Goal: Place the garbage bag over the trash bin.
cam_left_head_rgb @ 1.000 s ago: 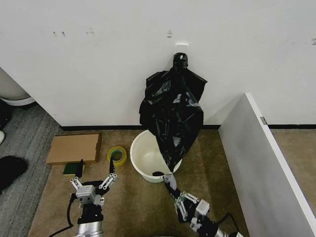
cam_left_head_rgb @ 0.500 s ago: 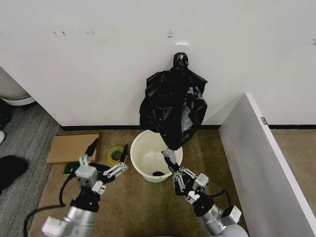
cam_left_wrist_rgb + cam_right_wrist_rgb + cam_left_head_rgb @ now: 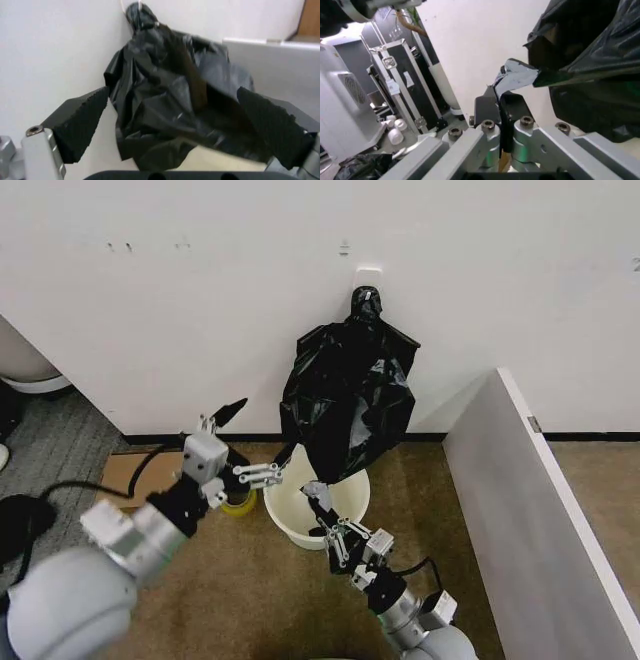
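Garbage bag hanging from wall hook, not yet fitted over trash bin.

Bag hangs by its knotted top against the wall, its lower end over the bin, which stands on the floor at the wall's foot. Right gripper is clamped on the bag's lower edge above the bin rim. Left gripper, jaws spread wide, faces the bag's side without contact. Remaining: open the mouth and stretch it around the rim. Bin's far rim is hidden behind the bag.
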Motion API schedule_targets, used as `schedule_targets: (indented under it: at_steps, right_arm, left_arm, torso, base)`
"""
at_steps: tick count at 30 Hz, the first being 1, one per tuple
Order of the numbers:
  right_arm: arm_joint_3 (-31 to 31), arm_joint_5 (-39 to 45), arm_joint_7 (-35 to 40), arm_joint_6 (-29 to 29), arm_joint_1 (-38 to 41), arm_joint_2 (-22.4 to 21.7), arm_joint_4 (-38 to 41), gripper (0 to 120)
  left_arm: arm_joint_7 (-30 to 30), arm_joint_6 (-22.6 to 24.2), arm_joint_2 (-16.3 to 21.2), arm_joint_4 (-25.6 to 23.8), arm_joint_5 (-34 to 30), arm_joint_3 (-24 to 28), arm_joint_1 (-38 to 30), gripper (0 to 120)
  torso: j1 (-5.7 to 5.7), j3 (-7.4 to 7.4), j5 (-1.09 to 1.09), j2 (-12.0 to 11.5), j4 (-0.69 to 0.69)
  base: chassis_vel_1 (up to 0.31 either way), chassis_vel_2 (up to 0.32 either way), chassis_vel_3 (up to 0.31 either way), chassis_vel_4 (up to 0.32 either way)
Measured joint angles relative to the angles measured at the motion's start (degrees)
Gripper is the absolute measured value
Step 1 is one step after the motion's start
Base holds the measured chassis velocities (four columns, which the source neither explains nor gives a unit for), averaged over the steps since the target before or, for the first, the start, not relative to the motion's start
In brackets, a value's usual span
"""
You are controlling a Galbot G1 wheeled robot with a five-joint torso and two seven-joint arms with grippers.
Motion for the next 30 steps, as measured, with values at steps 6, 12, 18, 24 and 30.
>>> schedule_targets:
  at_steps: [6, 12, 18, 24, 30]
  right_arm:
    - [-0.22, -0.34, -0.05, 0.3, -0.03, 0.25, -0.21, 0]
    - [0.24, -1.28, -0.07, 0.24, -0.96, 0.79, 0.41, 0]
    - [2.03, -0.52, -0.13, 0.29, -1.25, -0.16, 1.12, 0]
    - [2.2, -0.49, -0.26, 0.47, -1.43, 0.42, 0.9, 0]
    - [2.42, -0.23, -0.31, 0.54, -1.2, 0.62, 0.71, 0]
  left_arm:
    - [2.65, -0.08, 5.17, 3.11, -2.72, 0.81, -2.37, 100]
    - [1.9, 1.04, -2.06, 6.87, -2.95, 24.09, -22.15, 100]
    - [-4.42, 9.83, -10.32, 12.73, -8.67, 47.17, -54.44, 100]
    - [-4.87, 11.99, -10.97, 13.27, -10.59, 49.08, -60.71, 100]
    - [-5.6, 14.77, -15.01, 15.64, -13.1, 53.69, -65.95, 100]
  torso:
    - [0.0, 0.0, -0.02, 0.0, 0.01]
    - [-0.01, -0.01, -0.06, 0.0, 0.02]
    - [0.0, 0.0, 0.08, 0.0, -0.06]
    - [-0.01, 0.0, -0.04, 0.0, 0.05]
    - [-0.01, 0.0, -0.01, 0.0, -0.02]
  base:
    - [0.0, 0.0, 0.0, 0.0]
    - [0.0, 0.0, 0.0, 0.0]
    - [0.0, 0.0, 0.0, 0.0]
    - [0.0, 0.0, 0.0, 0.0]
    - [0.0, 0.0, 0.0, 0.0]
